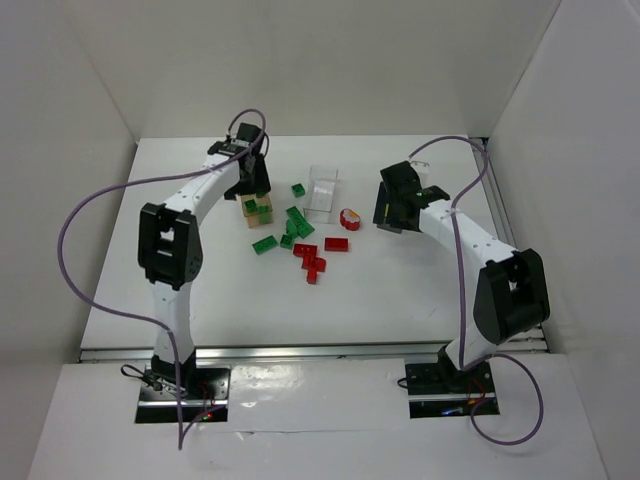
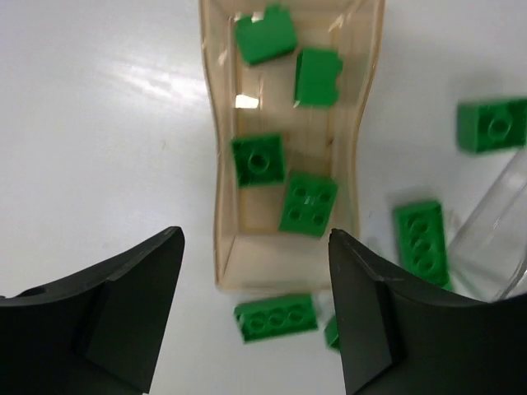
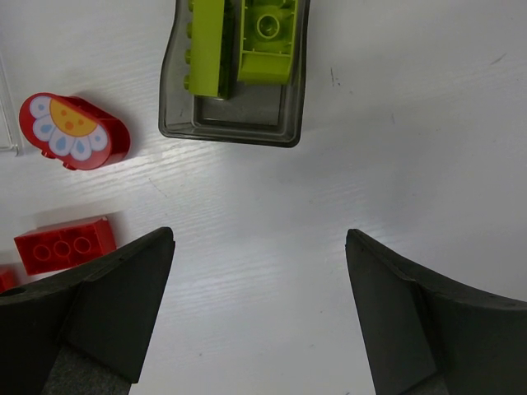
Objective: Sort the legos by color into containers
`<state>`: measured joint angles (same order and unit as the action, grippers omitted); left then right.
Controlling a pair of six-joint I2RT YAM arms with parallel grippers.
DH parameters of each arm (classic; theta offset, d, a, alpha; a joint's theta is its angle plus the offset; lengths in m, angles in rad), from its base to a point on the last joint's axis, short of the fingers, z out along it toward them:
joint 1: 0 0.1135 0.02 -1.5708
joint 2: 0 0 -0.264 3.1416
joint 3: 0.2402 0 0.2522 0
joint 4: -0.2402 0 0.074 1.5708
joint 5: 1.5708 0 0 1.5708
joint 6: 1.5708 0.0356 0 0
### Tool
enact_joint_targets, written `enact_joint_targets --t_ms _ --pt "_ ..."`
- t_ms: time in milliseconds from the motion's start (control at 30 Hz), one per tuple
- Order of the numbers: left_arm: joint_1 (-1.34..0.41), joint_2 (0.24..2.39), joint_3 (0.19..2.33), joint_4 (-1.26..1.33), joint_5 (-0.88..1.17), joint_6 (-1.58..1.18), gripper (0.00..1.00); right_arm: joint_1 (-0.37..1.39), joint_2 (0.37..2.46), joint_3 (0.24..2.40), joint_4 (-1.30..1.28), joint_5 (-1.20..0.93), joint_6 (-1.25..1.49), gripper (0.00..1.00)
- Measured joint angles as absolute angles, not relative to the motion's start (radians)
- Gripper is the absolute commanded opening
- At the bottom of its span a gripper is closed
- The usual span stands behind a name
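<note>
Only the right wrist view clearly shows yellow-green legos (image 3: 265,41) in a smoky container (image 3: 235,127), barely seen from above. The left pincer (image 2: 255,243), spread apart, hangs at the green-filled container (image 2: 247,263)'s near rim; the right pincer (image 3: 259,239), likewise apart, over table (image 3: 412,164).

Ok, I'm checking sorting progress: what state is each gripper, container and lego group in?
left gripper: open, empty
right gripper: open, empty
left container: holds four green legos
right container: holds two yellow-green legos
middle container: looks empty
red legos: loose on table
other green legos: loose on table
</note>
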<state>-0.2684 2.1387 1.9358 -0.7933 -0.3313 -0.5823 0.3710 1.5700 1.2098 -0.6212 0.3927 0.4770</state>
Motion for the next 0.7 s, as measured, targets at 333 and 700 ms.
enact_joint_targets --t_ms 333,700 --pt "-0.486 1.576 1.251 -0.656 -0.289 -0.578 1.0 0.382 1.57 1.209 -0.621 0.397 0.478 0.92" --pt "-0.455 1.776 1.142 -0.553 -0.287 -0.569 0.98 0.406 1.575 1.21 -0.621 0.396 0.478 0.92"
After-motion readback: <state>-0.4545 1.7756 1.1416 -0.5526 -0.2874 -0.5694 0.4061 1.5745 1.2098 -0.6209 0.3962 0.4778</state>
